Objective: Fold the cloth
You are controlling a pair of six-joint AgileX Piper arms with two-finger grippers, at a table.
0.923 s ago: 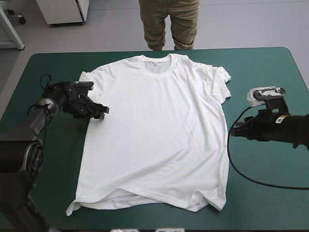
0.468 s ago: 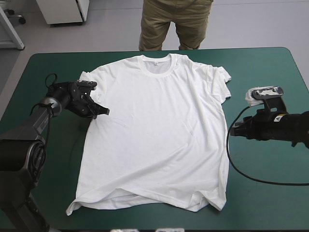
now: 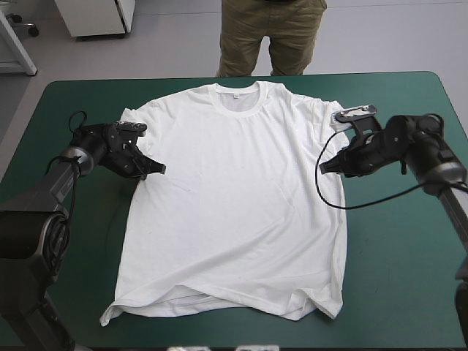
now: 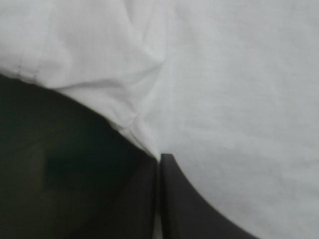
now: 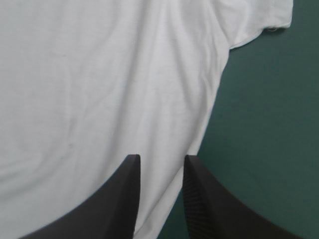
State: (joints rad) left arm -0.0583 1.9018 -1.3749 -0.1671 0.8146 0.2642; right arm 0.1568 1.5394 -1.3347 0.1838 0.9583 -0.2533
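Note:
The white T-shirt (image 3: 234,205) lies spread flat on the table, collar toward the far edge and hem rumpled near the front edge. My left gripper (image 3: 155,170) sits at the shirt's left side just below the sleeve. In the left wrist view its fingers (image 4: 160,158) meet in a point, shut on the T-shirt (image 4: 224,74) at the armpit edge. My right gripper (image 3: 327,167) is over the shirt's right side below the other sleeve. In the right wrist view it (image 5: 160,159) stands open with a narrow gap, and the T-shirt's (image 5: 99,74) side edge runs between the fingers.
Bare teal-green cover (image 3: 409,278) borders the shirt on the left, right and front. The right sleeve (image 3: 333,117) lies slightly bunched near the right gripper. In the right wrist view, cover (image 5: 269,109) shows beside the shirt's edge.
My right arm has swung in from the table's right side to the shirt's right edge below the sleeve. The left gripper closed earlier and now holds still.

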